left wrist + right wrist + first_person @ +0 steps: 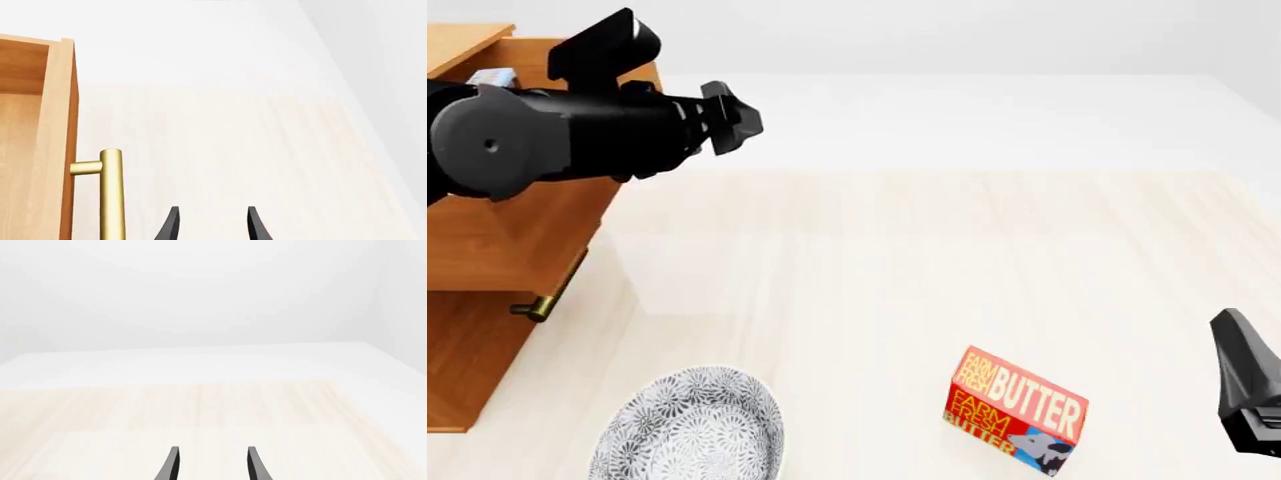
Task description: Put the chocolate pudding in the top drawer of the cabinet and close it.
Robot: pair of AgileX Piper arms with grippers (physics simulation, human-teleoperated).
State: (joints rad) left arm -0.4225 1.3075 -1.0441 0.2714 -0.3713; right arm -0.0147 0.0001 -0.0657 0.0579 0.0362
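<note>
The honey-brown cabinet (467, 370) stands at the table's left edge, its top drawer (527, 235) pulled open. In the left wrist view the drawer's front panel (59, 140) and brass bar handle (111, 192) show, with bare wood inside. Behind my left arm, a small light blue scrap (494, 77) peeks out by the cabinet's top, likely the chocolate pudding; most of it is hidden. My left gripper (737, 120) (213, 227) hovers open and empty, just right of the handle. My right gripper (1232, 340) (212, 467) is open and empty at the front right.
A red-orange BUTTER box (1014, 410) lies on the table at the front, right of centre. A grey patterned plate (687, 430) sits at the front left, near the cabinet's corner. The light wooden table (934, 250) stretches between them.
</note>
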